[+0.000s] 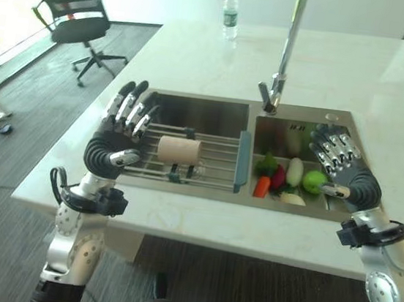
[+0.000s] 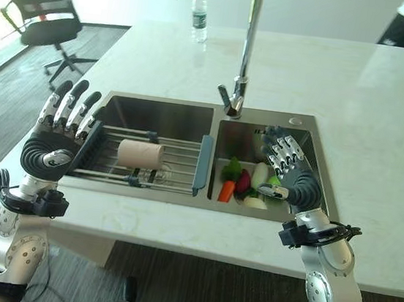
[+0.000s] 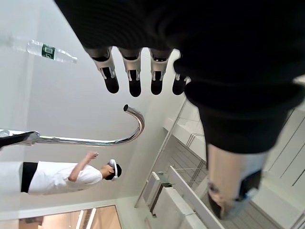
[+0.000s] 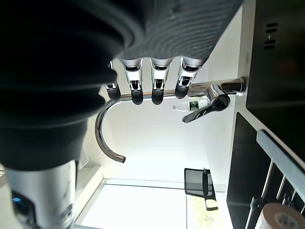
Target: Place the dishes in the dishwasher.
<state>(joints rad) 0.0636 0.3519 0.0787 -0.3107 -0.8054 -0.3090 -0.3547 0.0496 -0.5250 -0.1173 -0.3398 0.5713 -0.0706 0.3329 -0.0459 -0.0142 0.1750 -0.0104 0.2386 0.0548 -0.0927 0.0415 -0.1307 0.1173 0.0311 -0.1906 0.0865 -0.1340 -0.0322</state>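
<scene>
With both the left hand (image 1: 119, 137) and right hand (image 1: 340, 164) open and empty, we judge the tan cup (image 1: 178, 150), lying on the left rack (image 1: 211, 168), light, rigid and best grasped around its body.

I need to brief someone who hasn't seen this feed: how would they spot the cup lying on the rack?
Find the double sink set into the pale counter. Its left basin is spanned by a wire rack. The cup lies on its side in the middle of that rack, beige and cylindrical, unlike the colourful vegetables in the right basin.
</scene>
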